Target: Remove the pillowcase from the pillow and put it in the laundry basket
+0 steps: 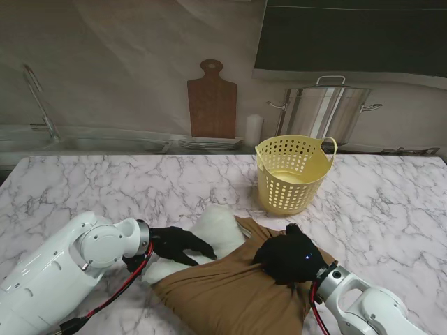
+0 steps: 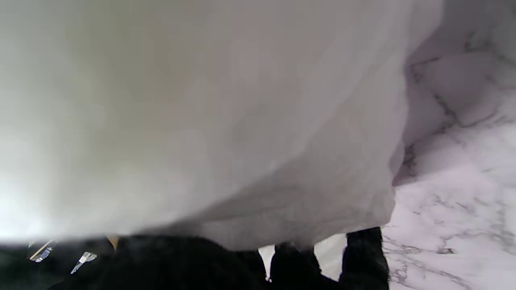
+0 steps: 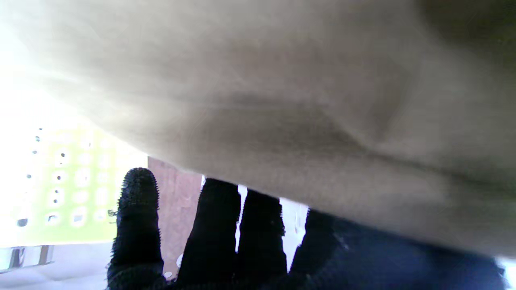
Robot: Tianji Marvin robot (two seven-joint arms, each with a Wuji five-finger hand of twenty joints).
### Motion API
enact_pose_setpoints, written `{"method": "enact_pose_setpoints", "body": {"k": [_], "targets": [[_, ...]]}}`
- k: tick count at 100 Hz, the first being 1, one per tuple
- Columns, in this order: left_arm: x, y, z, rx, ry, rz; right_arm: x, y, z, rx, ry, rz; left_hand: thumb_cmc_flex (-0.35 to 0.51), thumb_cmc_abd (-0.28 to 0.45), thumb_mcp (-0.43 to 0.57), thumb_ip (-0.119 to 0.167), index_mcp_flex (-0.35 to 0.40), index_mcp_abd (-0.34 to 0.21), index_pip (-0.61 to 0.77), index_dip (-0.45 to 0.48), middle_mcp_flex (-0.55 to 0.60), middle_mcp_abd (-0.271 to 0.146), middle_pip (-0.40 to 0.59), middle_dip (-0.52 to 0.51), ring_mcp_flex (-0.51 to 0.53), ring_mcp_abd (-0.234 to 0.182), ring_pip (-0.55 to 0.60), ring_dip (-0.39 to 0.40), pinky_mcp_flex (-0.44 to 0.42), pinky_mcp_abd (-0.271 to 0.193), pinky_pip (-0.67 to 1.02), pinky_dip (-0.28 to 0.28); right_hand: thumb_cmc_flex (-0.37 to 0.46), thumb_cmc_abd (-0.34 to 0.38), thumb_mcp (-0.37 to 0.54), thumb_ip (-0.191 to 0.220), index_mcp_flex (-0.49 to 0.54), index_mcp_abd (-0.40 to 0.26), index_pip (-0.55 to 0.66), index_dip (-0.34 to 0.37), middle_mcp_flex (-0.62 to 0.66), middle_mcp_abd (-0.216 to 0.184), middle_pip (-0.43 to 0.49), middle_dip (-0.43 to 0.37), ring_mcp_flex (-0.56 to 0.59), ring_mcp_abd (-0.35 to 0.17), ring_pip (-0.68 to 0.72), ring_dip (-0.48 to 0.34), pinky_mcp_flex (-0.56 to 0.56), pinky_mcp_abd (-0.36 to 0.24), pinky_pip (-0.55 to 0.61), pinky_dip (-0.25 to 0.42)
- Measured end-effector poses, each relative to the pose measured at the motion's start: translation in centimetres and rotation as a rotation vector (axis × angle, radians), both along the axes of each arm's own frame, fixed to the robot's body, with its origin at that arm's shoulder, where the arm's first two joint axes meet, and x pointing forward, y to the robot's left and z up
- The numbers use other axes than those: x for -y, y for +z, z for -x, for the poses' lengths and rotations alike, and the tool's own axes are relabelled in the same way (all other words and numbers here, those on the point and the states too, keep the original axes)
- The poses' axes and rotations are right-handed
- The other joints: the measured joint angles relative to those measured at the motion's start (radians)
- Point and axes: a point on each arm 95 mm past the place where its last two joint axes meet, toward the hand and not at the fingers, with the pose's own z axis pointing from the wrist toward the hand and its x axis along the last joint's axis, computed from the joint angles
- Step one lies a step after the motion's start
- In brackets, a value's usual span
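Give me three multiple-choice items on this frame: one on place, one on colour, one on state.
1. Where does the basket stand, seen from the pillow?
A. farther from me, to the right
B. nearer to me, to the left
C. on the pillow

2. What colour is the pillowcase?
A. blue
B. brown
C. white

3. How much of the pillow is out of the pillowcase?
A. none
B. one white end
C. all of it

Answers: 1 A, the yellow basket stands beyond the pillow on the right. 2 B, the stand view shows brown cloth under the right hand. 3 B, white shows beside the left hand, the rest is covered.
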Motion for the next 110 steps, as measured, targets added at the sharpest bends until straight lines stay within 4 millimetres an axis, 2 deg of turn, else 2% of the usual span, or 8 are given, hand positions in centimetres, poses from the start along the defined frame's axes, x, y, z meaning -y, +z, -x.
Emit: {"method": "enact_pose_setpoints", "body": {"k": [12, 23, 29, 41, 51, 56, 73, 110], "targets": [[-0.3, 0.0, 0.5, 0.0, -0.008, -0.018, 0.8, -0.1, 0.2, 0.045, -0.049, 0.034, -0.005, 0.025, 0.0, 0.0, -0.018, 0.0, -0.023, -0.013, -0.01, 0.0, -0.015, -0.007, -0.012, -0.011, -0.018, -0.004, -0.006, -0.003, 0.0, 0.0, 0.021, 0.023, -0.01, 0.0, 0.0, -0.042, -0.027, -0.018, 0.002, -0.012, -0.023, 0.004, 0.0, -0.026, 0.0, 0.0, 0.0, 0.0, -0.001, 0.0], [-0.7, 0.2, 1.0, 0.002, -0.015, -0.025, 1.2, -0.3, -0.1, 0.053, -0.105, 0.047, -0.013, 0.043, 0.001, 0.009, -0.031, 0.007, -0.036, -0.023, -0.018, 0.013, -0.026, -0.016, -0.021, -0.012, -0.024, -0.005, -0.006, -0.003, 0.0, 0.0, 0.017, 0.043, -0.096, 0.001, -0.063, -0.074, 0.008, -0.194, 0.0, -0.013, -0.022, -0.003, 0.0, -0.087, 0.0, 0.0, 0.0, 0.0, -0.001, 0.0], [-0.9, 0.1, 1.3, 0.002, -0.015, -0.023, 1.1, -0.4, -0.3, 0.045, -0.104, 0.039, -0.013, 0.043, 0.001, 0.011, -0.035, 0.016, -0.036, -0.024, -0.019, 0.026, -0.029, -0.016, -0.021, -0.012, -0.029, -0.011, -0.006, -0.003, 0.0, 0.0, -0.027, 0.061, -0.122, 0.028, -0.09, -0.074, 0.02, -0.231, -0.001, -0.015, -0.02, -0.025, 0.0, -0.089, 0.0, 0.0, 0.0, 0.0, -0.001, 0.0], [-1.0, -0.1, 1.6, -0.012, -0.012, -0.012, 0.6, -0.4, -1.0, 0.011, -0.095, -0.043, -0.014, 0.051, 0.001, 0.011, -0.039, 0.035, -0.036, -0.024, -0.02, 0.051, -0.036, -0.016, -0.021, -0.002, -0.033, -0.013, -0.006, 0.002, -0.001, 0.0, -0.085, 0.109, -0.22, 0.063, -0.111, 0.01, 0.021, -0.266, -0.048, -0.001, 0.005, -0.066, -0.01, -0.088, 0.002, 0.001, -0.001, 0.0, -0.001, 0.0], [-0.3, -0.8, 1.2, -0.075, 0.013, 0.017, 0.0, 0.1, -1.2, 0.019, -0.07, -0.115, -0.008, 0.054, 0.002, 0.011, -0.039, 0.047, -0.027, -0.023, -0.019, 0.067, -0.036, -0.016, -0.021, 0.012, -0.033, -0.013, -0.007, 0.005, -0.001, 0.0, -0.113, 0.108, -0.275, 0.072, -0.093, 0.108, 0.01, -0.251, -0.066, 0.032, 0.006, -0.082, -0.031, -0.046, 0.003, 0.001, -0.002, 0.0, 0.0, 0.0], [0.2, -1.1, 0.5, -0.115, 0.041, 0.026, -0.3, 0.4, -1.1, 0.034, -0.054, -0.134, 0.002, 0.055, -0.002, 0.01, -0.037, 0.047, 0.005, -0.006, -0.009, 0.067, -0.017, -0.012, -0.021, 0.012, -0.016, -0.005, -0.008, 0.005, -0.001, 0.013, -0.122, 0.135, -0.309, 0.073, -0.094, 0.122, -0.015, -0.237, -0.074, 0.055, 0.011, -0.088, -0.031, 0.051, 0.003, 0.002, -0.011, 0.0, 0.001, 0.0], [1.4, -0.6, -1.3, -0.126, 0.04, -0.02, -1.4, 1.5, -0.7, 0.048, 0.003, -0.167, 0.009, 0.054, -0.005, 0.009, -0.022, 0.026, 0.056, -0.004, 0.011, 0.056, 0.047, 0.017, -0.001, 0.012, 0.072, 0.021, 0.008, 0.015, 0.157, 0.019, -0.148, 0.179, -0.336, 0.129, -0.131, 0.164, -0.154, -0.203, -0.137, 0.073, 0.014, -0.102, -0.061, 0.066, 0.011, 0.0, -0.013, 0.0, 0.007, 0.005], [2.9, -0.4, -3.1, -0.161, 0.072, -0.046, -4.0, 2.6, 1.4, -0.006, 0.11, -0.164, 0.025, 0.055, -0.005, 0.008, 0.0, 0.007, 0.096, 0.009, 0.042, 0.039, 0.098, 0.039, 0.029, 0.012, 0.128, 0.04, 0.008, 0.026, 0.336, 0.026, -0.316, 0.185, -0.433, 0.134, -0.373, 0.18, -0.429, -0.255, -0.396, 0.13, -0.106, -0.229, -0.243, 0.128, -0.107, -0.095, -0.121, 0.003, -0.112, 0.006]]}}
